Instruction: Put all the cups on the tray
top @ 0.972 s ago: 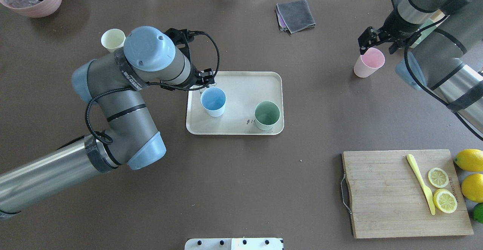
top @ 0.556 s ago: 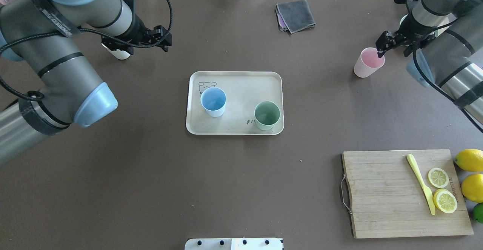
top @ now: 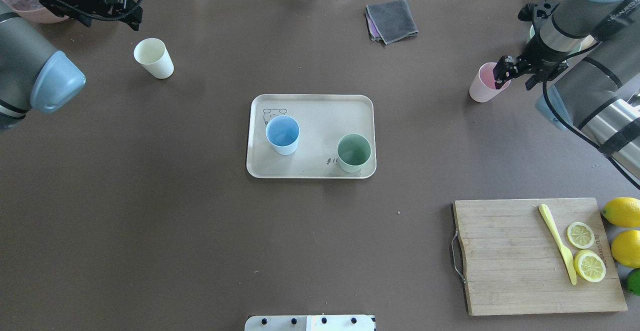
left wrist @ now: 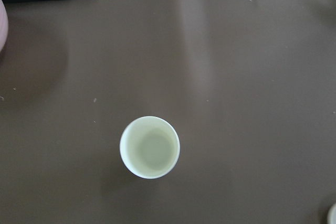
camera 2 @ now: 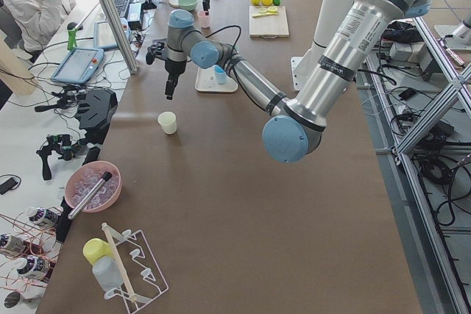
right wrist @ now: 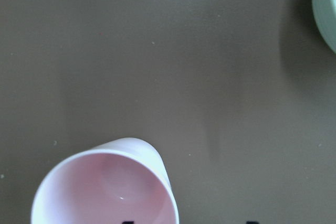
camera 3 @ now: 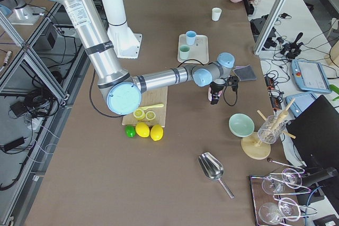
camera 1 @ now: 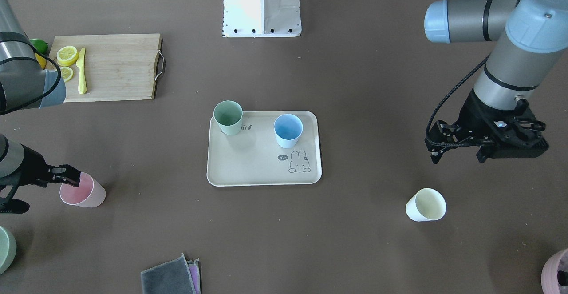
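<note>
1. Done: blue cup and green cup stand on the tray, mid-counter.
2. Left to do: pink cup near the far-right corner, right gripper jaws spread astride its wall.
3. Left to do: yellow cup near the far-left corner, left gripper spread, empty, above.

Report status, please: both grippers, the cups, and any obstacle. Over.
Left gripper open, empty, high near the yellow cup. Right gripper open, straddling the pink cup wall. Blue cup and green cup on the tray. No obstacle seen toward it.
</note>
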You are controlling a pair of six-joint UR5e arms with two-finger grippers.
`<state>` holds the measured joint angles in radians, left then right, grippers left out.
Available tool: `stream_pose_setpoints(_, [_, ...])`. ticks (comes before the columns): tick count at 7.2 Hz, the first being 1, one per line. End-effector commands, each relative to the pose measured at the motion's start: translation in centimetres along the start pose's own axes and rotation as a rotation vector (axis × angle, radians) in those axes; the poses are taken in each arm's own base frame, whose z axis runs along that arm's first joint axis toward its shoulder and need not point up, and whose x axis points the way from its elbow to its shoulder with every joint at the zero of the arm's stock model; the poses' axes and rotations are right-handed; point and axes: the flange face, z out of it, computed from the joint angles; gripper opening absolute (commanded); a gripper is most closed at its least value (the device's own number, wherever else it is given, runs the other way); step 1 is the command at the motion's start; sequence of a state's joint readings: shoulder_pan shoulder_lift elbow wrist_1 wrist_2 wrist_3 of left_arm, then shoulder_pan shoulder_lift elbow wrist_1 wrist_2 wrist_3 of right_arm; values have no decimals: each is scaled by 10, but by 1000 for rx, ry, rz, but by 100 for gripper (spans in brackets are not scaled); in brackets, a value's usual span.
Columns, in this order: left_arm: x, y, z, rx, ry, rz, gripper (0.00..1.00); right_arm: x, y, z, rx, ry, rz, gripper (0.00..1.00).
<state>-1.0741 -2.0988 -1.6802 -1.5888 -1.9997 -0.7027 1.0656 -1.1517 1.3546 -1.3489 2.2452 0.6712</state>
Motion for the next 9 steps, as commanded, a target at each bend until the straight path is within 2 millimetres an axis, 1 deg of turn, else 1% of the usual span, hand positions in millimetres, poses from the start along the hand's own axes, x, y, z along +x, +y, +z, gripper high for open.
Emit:
stream_pose_setpoints(1, [-32, -13, 55, -10, -19, 48, 97, -7, 1, 0, -6, -12, -2, 0])
stream_pose_setpoints(2, [-44, -17, 90, -19, -22, 39, 97, -33, -8, -16, 19, -34, -8, 0])
stream_pose_setpoints(3, [-50, -20, 109, -32, -31, 13, 95, -86, -7, -30, 29, -77, 21, 0])
stream_pose_setpoints(4, [-46, -23, 120, -31, -25, -26, 89, -149, -8, -45, 35, -120, 84, 0])
stream_pose_setpoints(5, [-34, -18, 136, -40, -14, -24, 88, -197, -3, -57, 35, -156, 111, 0])
stream_pose_setpoints(6, [-8, 1, 154, -56, 3, -53, 86, -244, 15, -51, 13, -178, 125, 0])
stream_pose_setpoints(7, [0, 9, 163, -64, 6, -60, 76, -282, 29, -53, -1, -201, 139, 0])
stream_pose_setpoints(8, [-5, 12, 174, -65, 8, -57, 31, -319, 48, -56, -17, -226, 145, 0])
stream_pose_setpoints(9, [-7, 13, 178, -69, 7, -47, 0, -339, 64, -46, -6, -216, 136, 0])
